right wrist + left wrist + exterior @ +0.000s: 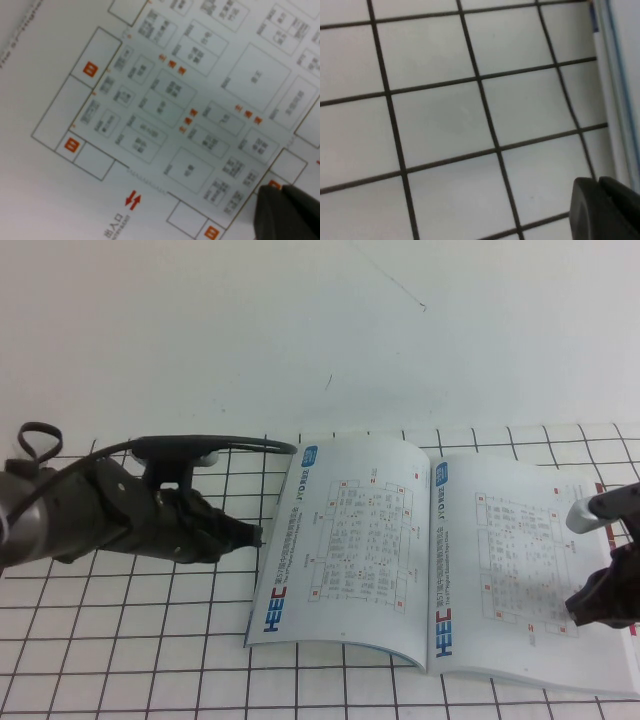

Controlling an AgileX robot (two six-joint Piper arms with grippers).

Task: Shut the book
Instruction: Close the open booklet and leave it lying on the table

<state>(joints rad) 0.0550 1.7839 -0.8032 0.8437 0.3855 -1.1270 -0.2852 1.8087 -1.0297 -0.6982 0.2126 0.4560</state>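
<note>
The book (400, 540) is laid open on the gridded table (120, 640), right of centre, with its 2 printed pages facing up. The left gripper (256, 533) is held low just beside the book's left edge, drawn together to a point with nothing in it. The right gripper (585, 608) is set over the right page's outer part; how far it is open cannot be told.

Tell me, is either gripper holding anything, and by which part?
Nothing appears held: the left gripper sits beside the book's left edge, the right gripper over its right page.
</note>
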